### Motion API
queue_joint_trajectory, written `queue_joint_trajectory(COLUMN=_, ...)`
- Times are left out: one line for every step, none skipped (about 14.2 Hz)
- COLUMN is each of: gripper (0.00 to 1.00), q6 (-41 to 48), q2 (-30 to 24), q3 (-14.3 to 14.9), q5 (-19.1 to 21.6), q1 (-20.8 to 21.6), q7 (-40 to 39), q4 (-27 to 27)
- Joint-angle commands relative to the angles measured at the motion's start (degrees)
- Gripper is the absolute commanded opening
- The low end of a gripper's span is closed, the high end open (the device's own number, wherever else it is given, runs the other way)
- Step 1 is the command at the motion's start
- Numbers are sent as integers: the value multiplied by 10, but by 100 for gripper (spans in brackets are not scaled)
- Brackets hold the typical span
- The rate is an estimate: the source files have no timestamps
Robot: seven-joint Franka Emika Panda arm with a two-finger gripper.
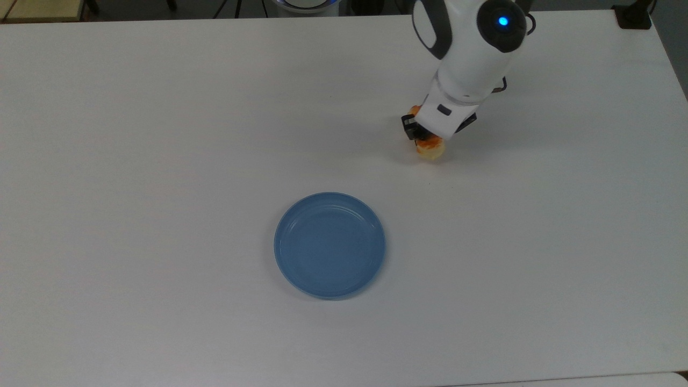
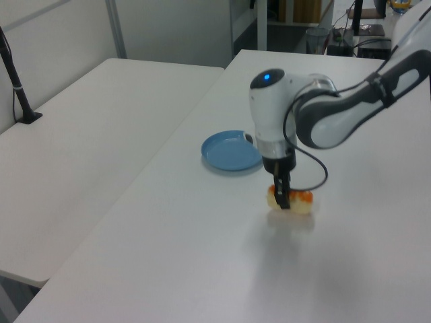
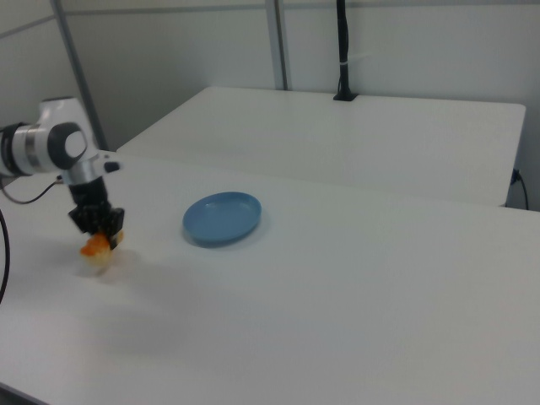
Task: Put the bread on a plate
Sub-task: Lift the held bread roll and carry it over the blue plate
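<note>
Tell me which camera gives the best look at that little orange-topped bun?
The left view: the bread shows side-on, its pale body and orange top visible on both sides of the gripper clamped on it. In the top view, the arm covers most of the bread. In the right view, the bread is a small patch under the gripper.
</note>
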State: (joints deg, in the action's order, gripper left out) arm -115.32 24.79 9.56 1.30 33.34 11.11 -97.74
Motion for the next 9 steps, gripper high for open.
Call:
queue_joint_trajectory(gripper=29, q6=-14, q2=-13, q3=16, q5=8, q1=-47, q7=-37, q4=33)
queue_joint_trajectory(gripper=29, q6=-31, q2=-13, q3=19, q5=7, q1=-61, q7=-39, q4=35)
queue_joint_trajectory(gripper=30, q6=-53, q2=-13, q3=27, q5=7, q1=-70, q7=-40, q4=37)
queue_joint_trajectory(gripper=31, q6=-74, q2=-11, q3=37, q5=6, q1=-72, q7=-42, q4=42)
queue_joint_trajectory(gripper=32, q6=-85, q2=-9, q3=42, q5=6, q1=-77, q7=-42, q4=45)
queue_joint_trajectory(gripper=32, q6=-93, q2=-8, q3=43, q5=5, q1=-87, q7=-43, q4=46)
queue_joint_trajectory(gripper=34, q6=-102, q2=-7, q3=43, q5=4, q1=-101, q7=-47, q4=50)
queue_joint_trajectory(gripper=36, q6=-109, q2=-6, q3=43, q5=4, q1=-114, q7=-56, q4=58)
queue_joint_trajectory(gripper=36, q6=-113, q2=0, q3=44, q5=4, q1=-121, q7=-63, q4=67)
